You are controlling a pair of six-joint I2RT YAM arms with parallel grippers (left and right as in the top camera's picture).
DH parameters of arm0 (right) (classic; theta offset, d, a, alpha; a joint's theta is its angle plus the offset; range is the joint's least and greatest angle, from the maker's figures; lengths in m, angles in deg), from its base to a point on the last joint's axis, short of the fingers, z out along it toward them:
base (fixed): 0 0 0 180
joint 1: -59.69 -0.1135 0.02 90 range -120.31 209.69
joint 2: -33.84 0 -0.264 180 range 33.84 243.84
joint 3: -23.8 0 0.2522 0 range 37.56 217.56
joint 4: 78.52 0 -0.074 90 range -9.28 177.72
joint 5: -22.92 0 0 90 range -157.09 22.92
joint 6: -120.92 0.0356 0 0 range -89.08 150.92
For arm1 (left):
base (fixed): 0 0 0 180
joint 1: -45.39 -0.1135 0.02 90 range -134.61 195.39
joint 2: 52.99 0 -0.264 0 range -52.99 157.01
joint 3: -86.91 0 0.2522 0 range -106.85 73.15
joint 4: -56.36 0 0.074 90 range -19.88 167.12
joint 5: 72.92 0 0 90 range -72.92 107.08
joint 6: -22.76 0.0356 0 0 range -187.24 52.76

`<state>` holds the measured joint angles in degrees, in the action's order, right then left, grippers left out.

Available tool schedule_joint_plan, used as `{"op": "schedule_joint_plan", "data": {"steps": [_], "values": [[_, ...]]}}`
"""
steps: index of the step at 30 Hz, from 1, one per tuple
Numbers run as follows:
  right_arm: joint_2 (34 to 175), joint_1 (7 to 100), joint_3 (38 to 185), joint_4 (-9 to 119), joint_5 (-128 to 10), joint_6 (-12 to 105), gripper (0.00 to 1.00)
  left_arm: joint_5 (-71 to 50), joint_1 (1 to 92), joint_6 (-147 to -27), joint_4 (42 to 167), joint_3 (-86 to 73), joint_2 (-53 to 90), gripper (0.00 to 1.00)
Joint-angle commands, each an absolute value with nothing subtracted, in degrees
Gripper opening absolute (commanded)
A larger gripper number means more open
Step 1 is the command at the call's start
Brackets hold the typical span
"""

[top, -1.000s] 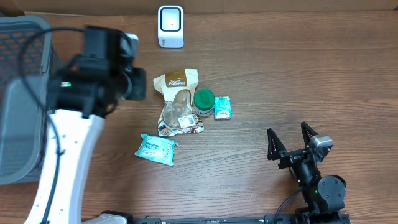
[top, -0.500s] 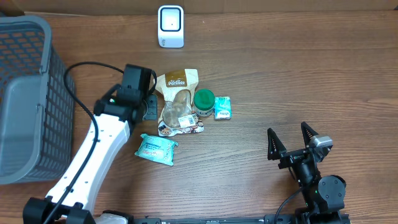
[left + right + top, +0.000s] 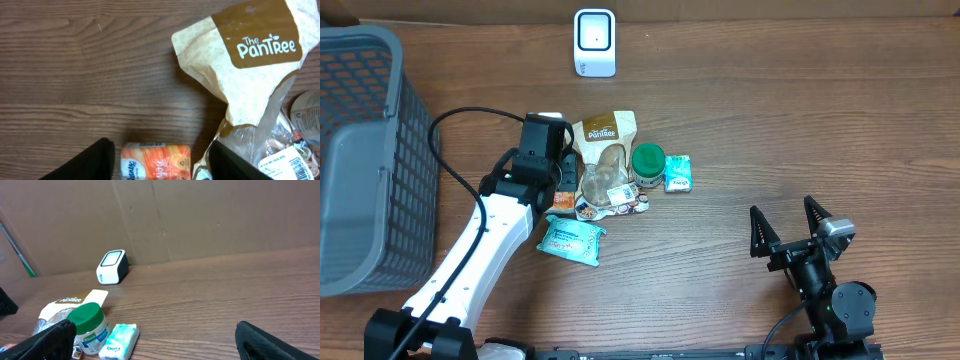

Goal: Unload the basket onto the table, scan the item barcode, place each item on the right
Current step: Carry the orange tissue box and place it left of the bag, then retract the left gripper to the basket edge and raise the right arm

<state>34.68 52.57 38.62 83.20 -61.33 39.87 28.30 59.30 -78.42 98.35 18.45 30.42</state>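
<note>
evidently just after a set-down: left gripper (image 3: 160,146) stood open astride the orange pack (image 3: 156,161), lower centre of the wrist view, nothing grasped; right gripper (image 3: 787,222) gaped idle at lower right. the scanner (image 3: 594,42) stood top centre.

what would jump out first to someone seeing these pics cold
The white left arm stretches to mid-table, where the left gripper is open with a finger on either side of a small orange pack, next to the tan Pantree bag and a green-lidded jar. A big grey mesh basket fills the left edge, and a white scanner stands alone at the far edge. The right gripper sits open at the near right, apart from everything.
</note>
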Motion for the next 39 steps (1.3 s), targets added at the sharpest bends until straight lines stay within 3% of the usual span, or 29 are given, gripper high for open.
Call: {"op": "schedule_joint_plan", "data": {"steps": [1, 10, 21, 39], "values": [[34.03, 53.01, 38.03, 83.49, -61.41, 39.83, 1.00, 27.38, 59.65, -75.52, 100.23, 15.08, 29.92, 0.69], [34.03, 53.01, 38.03, 83.49, -61.41, 39.83, 1.00, 14.25, 56.04, -68.46, 121.72, -7.32, 29.81, 0.80], [34.03, 53.01, 38.03, 83.46, -61.41, 39.83, 1.00, 3.49, 47.35, -62.18, 132.01, -20.13, 29.83, 1.00], [34.03, 53.01, 38.03, 83.51, -62.05, 39.83, 1.00, 3.49, 43.80, -54.90, 138.00, -19.89, 38.51, 1.00]]}}
